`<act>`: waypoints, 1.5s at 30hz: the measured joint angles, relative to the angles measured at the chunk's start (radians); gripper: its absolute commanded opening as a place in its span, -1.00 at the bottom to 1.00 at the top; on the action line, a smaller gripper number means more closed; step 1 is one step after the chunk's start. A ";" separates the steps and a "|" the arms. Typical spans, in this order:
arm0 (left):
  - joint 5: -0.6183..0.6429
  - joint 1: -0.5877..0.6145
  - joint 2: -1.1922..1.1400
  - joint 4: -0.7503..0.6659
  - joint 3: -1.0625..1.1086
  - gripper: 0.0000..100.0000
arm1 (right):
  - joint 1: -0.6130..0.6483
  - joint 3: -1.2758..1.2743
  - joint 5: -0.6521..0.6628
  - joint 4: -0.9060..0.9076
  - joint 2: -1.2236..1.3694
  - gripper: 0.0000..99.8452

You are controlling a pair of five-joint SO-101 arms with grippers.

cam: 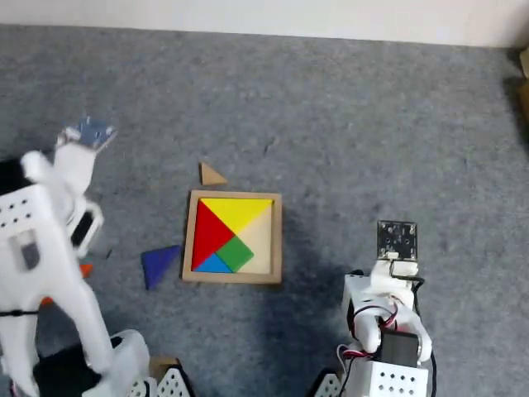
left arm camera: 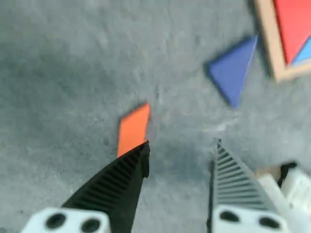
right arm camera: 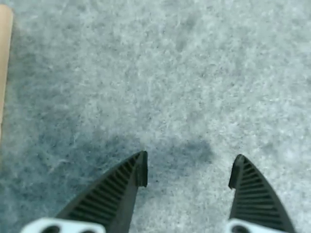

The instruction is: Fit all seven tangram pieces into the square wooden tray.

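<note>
Gaping empty, left gripper hangs near orange piece; right gripper likewise released.

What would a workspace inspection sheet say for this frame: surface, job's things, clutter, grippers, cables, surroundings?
Surface: grey carpet.
Job's things: wooden tray holds yellow triangle, red triangle, green square and light blue triangle; in the high view its right side is bare wood. Outside it lie tan triangle, dark blue triangle and orange piece.
Clutter: small tan object by an arm base, unclear what.
Grippers: left gripper open, orange piece at one finger's tip; right gripper open over bare carpet.
Cables: wires on the right arm.
Surroundings: pale wall strip along the far edge.
</note>
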State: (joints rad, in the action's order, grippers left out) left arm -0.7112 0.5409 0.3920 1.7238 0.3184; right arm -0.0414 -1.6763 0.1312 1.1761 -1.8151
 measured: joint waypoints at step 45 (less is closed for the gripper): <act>-0.310 0.354 -0.592 -0.595 0.206 -0.90 | 0.000 0.000 0.000 0.000 0.000 -0.46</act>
State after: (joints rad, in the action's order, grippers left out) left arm -1.0211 0.8953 -0.2002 1.1285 0.5240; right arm -0.0414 -1.6763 0.1312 1.1761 -1.8151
